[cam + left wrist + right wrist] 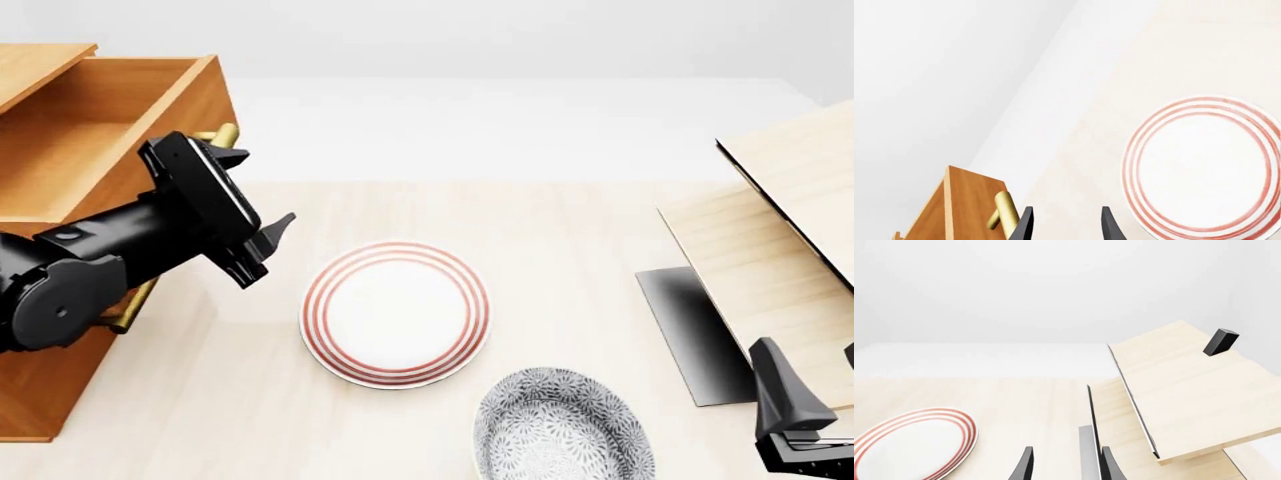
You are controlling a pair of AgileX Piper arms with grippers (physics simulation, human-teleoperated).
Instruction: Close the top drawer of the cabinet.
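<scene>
The orange-brown cabinet (40,390) stands at the table's left. Its top drawer (80,130) is pulled out to the right and shows a plain wooden inside. The drawer's brass handle (220,135) is on its front. My left gripper (259,190) is open and empty, just right of the drawer front, with one finger close beside the handle. In the left wrist view the drawer front (967,200) and handle (1006,210) lie right next to one fingertip of the left gripper (1066,225). My right gripper (811,375) is open and empty at the near right.
A white plate with red rings (395,313) lies mid-table, and a grey patterned plate (563,425) lies nearer. A pale wood structure with a black panel (774,230) stands at the right, close to the right gripper (1066,465). The near end of the top drawer's brass handle (130,308) shows under my left arm.
</scene>
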